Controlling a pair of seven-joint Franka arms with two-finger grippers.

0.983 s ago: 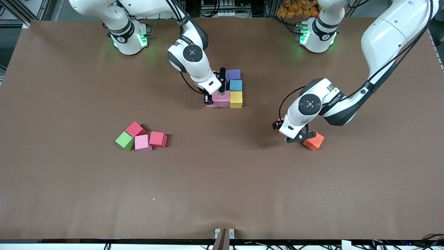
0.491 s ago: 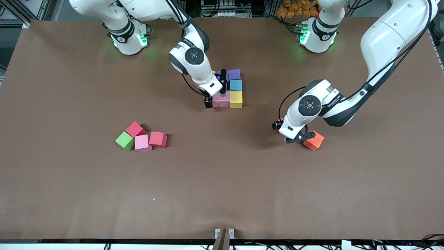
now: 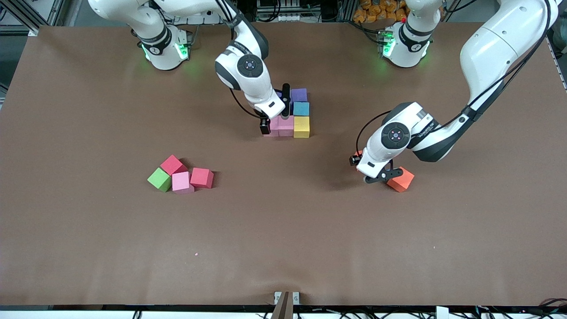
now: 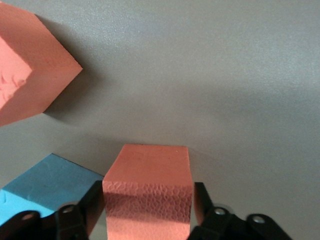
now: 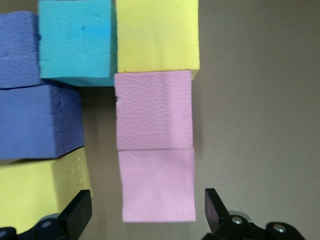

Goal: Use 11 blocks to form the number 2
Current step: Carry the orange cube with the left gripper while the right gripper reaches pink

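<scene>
My right gripper point(image 3: 275, 116) is open, its fingers on either side of the end pink block point(image 5: 156, 185) of the figure. That figure holds a second pink block point(image 3: 286, 126), two yellow blocks point(image 3: 301, 127), a light blue block point(image 3: 301, 108) and purple blocks point(image 3: 299, 94). My left gripper point(image 4: 147, 200) is closing on an orange block point(image 4: 149, 175) low over the table toward the left arm's end. Another orange block point(image 3: 401, 179) lies beside it. A light blue block point(image 4: 45, 185) shows only in the left wrist view.
A cluster lies toward the right arm's end, nearer the front camera: a green cube point(image 3: 158, 179), two red blocks point(image 3: 172, 165) and a pink block point(image 3: 180, 181). The brown table point(image 3: 283, 230) is bare between the cluster and the orange block.
The right arm's hand has shifted slightly over the pink blocks. The left hand has barely moved. No block has changed place.
</scene>
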